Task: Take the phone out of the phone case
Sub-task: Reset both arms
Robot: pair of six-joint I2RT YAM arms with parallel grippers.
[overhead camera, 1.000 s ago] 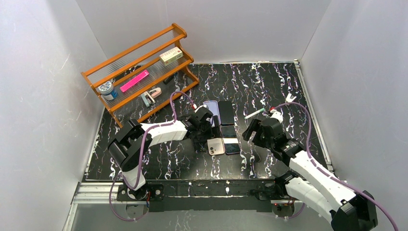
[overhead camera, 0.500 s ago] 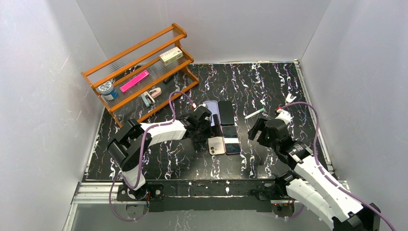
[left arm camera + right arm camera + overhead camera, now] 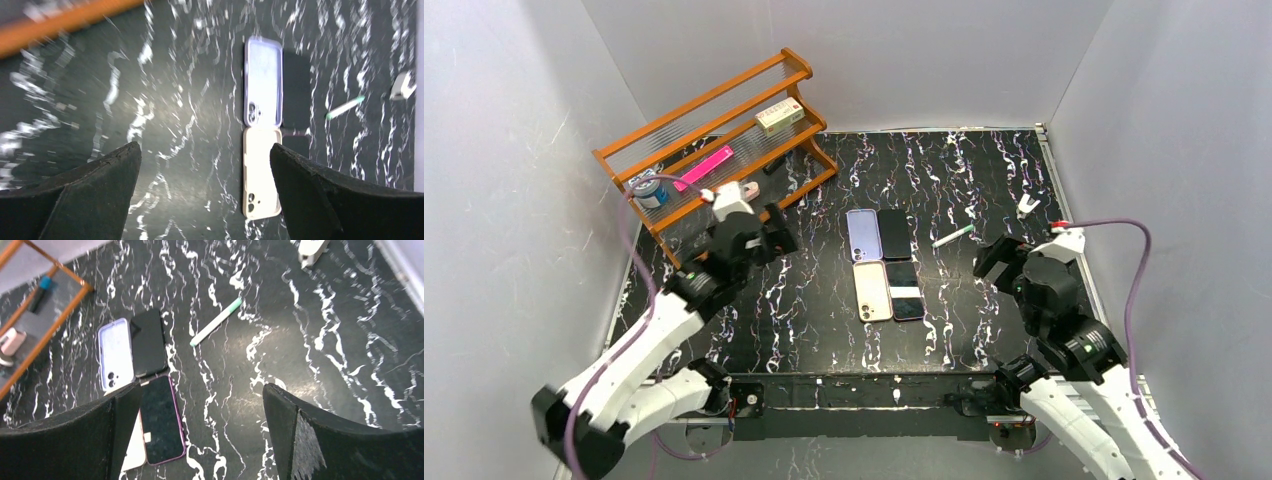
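Four flat items lie in a block mid-table. They are a lavender case, a black phone, a beige case and a dark-screened phone with a purple rim. In the left wrist view the lavender case and beige case show camera cut-outs. In the right wrist view the purple-rimmed phone lies screen up. My left gripper is open and empty, raised well left of the block. My right gripper is open and empty, raised to its right.
An orange wooden rack with small items stands at the back left. A green-tipped white pen and a small white clip lie right of the phones. White walls surround the table.
My left gripper has pulled away from the phones, up and to the left. My right gripper has drawn back to the right. The four items lie as before.
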